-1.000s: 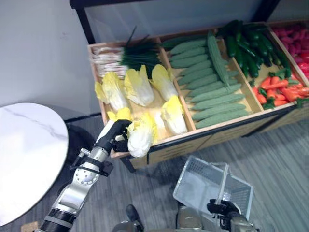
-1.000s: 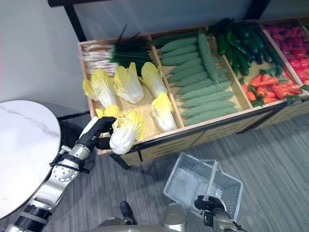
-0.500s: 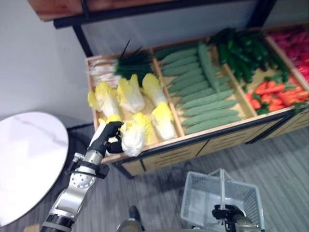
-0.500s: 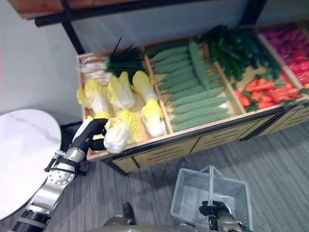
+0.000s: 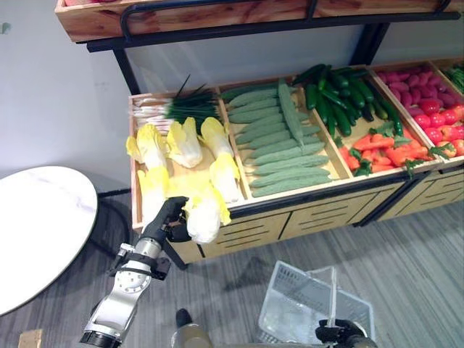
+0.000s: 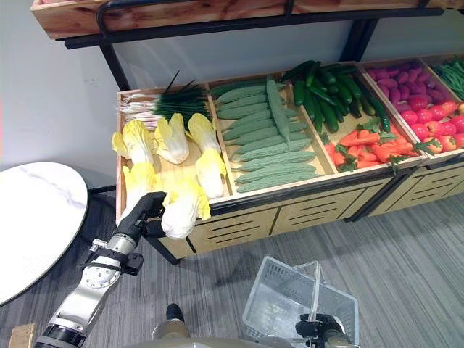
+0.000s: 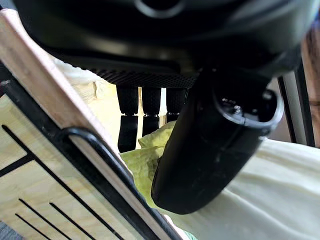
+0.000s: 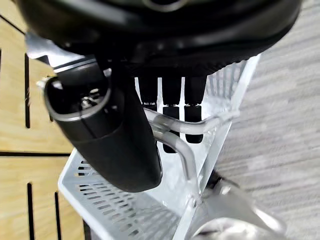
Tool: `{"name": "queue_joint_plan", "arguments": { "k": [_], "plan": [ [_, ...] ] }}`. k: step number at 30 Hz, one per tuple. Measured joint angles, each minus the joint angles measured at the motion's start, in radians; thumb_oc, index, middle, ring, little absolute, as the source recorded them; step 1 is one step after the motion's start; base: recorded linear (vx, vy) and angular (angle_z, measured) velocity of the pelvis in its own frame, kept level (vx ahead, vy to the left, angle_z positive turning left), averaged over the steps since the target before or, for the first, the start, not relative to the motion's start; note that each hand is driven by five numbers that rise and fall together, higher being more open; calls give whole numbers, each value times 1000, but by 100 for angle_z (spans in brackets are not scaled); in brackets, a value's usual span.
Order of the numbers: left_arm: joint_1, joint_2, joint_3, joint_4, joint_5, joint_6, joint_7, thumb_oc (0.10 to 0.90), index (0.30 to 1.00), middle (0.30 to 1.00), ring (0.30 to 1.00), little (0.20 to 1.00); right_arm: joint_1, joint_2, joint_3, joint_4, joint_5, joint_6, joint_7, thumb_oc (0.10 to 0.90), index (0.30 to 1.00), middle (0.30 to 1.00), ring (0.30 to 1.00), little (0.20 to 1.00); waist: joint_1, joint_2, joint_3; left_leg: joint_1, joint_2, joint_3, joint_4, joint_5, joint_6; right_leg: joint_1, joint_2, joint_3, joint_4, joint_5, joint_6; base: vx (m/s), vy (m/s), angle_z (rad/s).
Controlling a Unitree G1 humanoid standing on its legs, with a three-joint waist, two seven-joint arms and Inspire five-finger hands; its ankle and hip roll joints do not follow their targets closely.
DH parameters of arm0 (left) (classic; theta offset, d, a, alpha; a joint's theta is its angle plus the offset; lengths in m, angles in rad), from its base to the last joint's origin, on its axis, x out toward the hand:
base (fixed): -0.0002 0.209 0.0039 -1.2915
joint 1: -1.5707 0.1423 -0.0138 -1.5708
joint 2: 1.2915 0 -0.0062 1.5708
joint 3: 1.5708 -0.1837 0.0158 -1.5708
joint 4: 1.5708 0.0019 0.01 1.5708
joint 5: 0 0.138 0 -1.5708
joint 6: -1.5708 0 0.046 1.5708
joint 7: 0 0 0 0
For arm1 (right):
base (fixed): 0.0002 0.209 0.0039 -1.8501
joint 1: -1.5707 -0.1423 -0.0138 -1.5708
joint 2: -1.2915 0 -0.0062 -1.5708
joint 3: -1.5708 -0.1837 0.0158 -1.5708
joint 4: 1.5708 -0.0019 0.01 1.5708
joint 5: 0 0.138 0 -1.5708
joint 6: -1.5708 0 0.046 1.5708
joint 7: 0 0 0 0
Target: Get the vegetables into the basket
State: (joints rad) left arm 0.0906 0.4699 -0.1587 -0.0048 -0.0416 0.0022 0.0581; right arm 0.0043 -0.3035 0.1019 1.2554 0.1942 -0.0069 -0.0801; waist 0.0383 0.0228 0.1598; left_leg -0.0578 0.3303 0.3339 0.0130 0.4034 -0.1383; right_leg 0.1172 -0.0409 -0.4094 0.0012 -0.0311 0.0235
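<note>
My left hand [image 5: 167, 220] is shut on a pale yellow-green cabbage [image 5: 205, 216] at the front left corner of the wooden vegetable stand [image 5: 290, 199]. In the left wrist view its thumb [image 7: 200, 155] and fingers [image 7: 145, 117] curl round the cabbage [image 7: 260, 190] just past the stand's front rail. Low at the right, my right hand [image 6: 319, 328] is shut on the handle [image 8: 175, 135] of a white plastic basket [image 5: 304, 304], which hangs above the floor in front of the stand.
More cabbages [image 5: 185, 141], spring onions [image 5: 177, 107], bitter gourds [image 5: 279, 141], cucumbers [image 5: 344, 98], carrots [image 5: 384, 148] and red vegetables [image 5: 424, 101] fill the stand's bins. A round white marble table [image 5: 36, 239] stands at the left. An upper shelf [image 5: 217, 14] overhangs the stand.
The camera has tilted up and back, showing the upper shelf. My left hand with the cabbage has drawn towards the stand's front edge. The basket sits lower in view.
</note>
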Motion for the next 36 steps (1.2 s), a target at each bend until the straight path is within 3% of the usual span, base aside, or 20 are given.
{"name": "queue_joint_plan", "arguments": {
  "k": [3,6,7,8,9,10,13,14,15,17,21,23,29,31,32,33,35,36],
  "plan": [
    [1,0,0,-1,0,0,3,400,300,300,300,300,-11,-26,19,20,0,0,-3,400,300,300,300,300,7,5,12,0,-12,-180,7,0,0,-35,-8,51,13,32,-10,-145,17,-49],
    [0,0,3,0,0,0,4,400,300,300,300,300,-23,-32,23,21,-1,0,-5,400,300,300,300,300,-9,-14,25,-1,-40,-235,20,0,0,-44,-36,72,11,52,0,-102,48,-29],
    [-4,0,4,0,0,0,4,400,300,300,300,300,-30,-31,23,24,-1,1,-5,400,300,300,300,300,-28,-29,33,-1,-60,-241,32,-15,-18,-39,-57,80,-11,64,11,-82,144,-25],
    [-4,-1,4,0,0,0,4,400,300,300,300,300,-34,-29,24,25,-1,1,-5,400,300,300,300,300,-35,-42,41,-2,-86,-259,76,-67,-70,-31,-80,98,-26,80,23,-58,211,-44],
    [-2,1,4,0,-2,0,4,400,300,300,300,300,-35,-29,24,25,-1,1,-5,400,300,300,300,300,-29,-61,48,-2,-115,-295,133,-165,-91,-32,-102,123,-27,94,35,-31,267,-53],
    [-7,10,4,-1,-10,-1,4,400,300,300,300,300,-32,-32,22,16,-1,1,-6,400,300,300,300,300,-44,-44,37,10,-147,-284,142,-264,-37,-30,-115,135,-35,109,58,31,262,-30],
    [-33,19,24,-7,-17,-2,4,400,300,300,300,300,-30,-15,9,17,0,6,-6,400,300,300,300,300,-79,-30,27,100,-161,-237,-37,-325,0,-28,-124,131,-43,125,96,-45,310,10],
    [-45,50,33,-3,-16,-1,8,400,300,300,300,300,-30,23,-21,12,1,2,-11,400,300,300,300,300,-81,-72,15,107,-223,-231,-86,-303,31,-50,-181,139,-37,134,119,-124,360,8],
    [-45,82,34,-3,-16,0,8,400,300,300,300,300,-32,43,-27,12,1,0,-15,400,300,300,300,300,-79,-92,1,108,-266,-225,-103,-301,60,-63,-224,149,-34,143,130,-126,362,2],
    [-45,113,37,-3,-16,0,10,400,300,300,300,300,-40,45,-29,7,0,1,-26,400,300,300,300,300,-75,-97,-2,105,-296,-211,-102,-306,80,-78,-257,157,-21,151,140,-64,200,-8],
    [-43,143,48,-4,-15,0,20,400,300,300,300,300,-46,55,-18,-18,-7,-8,-25,400,300,300,300,300,-48,-99,-2,106,-321,-178,-102,-310,90,-102,-272,192,-19,166,164,-75,233,-22],
    [-43,143,48,-4,-15,0,21,400,300,300,300,300,-53,55,-18,-25,-7,-8,-19,400,300,300,300,300,-50,-100,-1,106,-321,-172,-102,-310,90,-104,-272,198,-19,168,166,-48,124,-17],
    [-44,143,49,-7,-14,-1,23,400,300,300,300,300,-110,74,-24,-46,0,-2,-8,400,300,300,300,300,-78,-121,30,128,-318,-74,-107,-332,92,-161,-270,295,-13,202,186,-117,115,-50],
    [-44,142,50,-5,-14,0,27,400,300,300,300,300,-119,79,-22,-53,0,-4,-8,400,300,300,300,300,-78,-128,42,136,-314,-17,-102,-339,90,-198,-249,269,-18,261,176,-98,19,-91],
    [-49,142,52,-6,-13,0,27,400,300,300,300,300,-136,83,-17,-58,0,-8,-9,400,300,300,300,300,-81,-127,61,146,-302,26,-103,-343,92,-217,-231,223,-38,332,173,-89,17,-103],
    [-52,141,52,-6,-13,0,24,400,300,300,300,300,-148,85,-17,-62,0,-9,-8,400,300,300,300,300,-85,-123,67,147,-289,40,-108,-348,95,-225,-231,199,-44,348,178,-82,17,-72],
    [-58,130,49,-11,-12,-1,21,400,300,300,300,300,-127,88,-20,-62,5,-8,-12,400,300,300,300,300,-92,-123,67,151,-290,55,-107,-347,96,-218,-235,128,-46,304,179,-109,26,-22],
    [-55,131,50,-14,-12,-1,23,400,300,300,300,300,-117,90,-21,-62,10,-10,-14,400,300,300,300,300,-83,-135,62,159,-295,69,-101,-348,93,-218,-233,107,-42,280,147,-153,10,-35]
  ]
}}
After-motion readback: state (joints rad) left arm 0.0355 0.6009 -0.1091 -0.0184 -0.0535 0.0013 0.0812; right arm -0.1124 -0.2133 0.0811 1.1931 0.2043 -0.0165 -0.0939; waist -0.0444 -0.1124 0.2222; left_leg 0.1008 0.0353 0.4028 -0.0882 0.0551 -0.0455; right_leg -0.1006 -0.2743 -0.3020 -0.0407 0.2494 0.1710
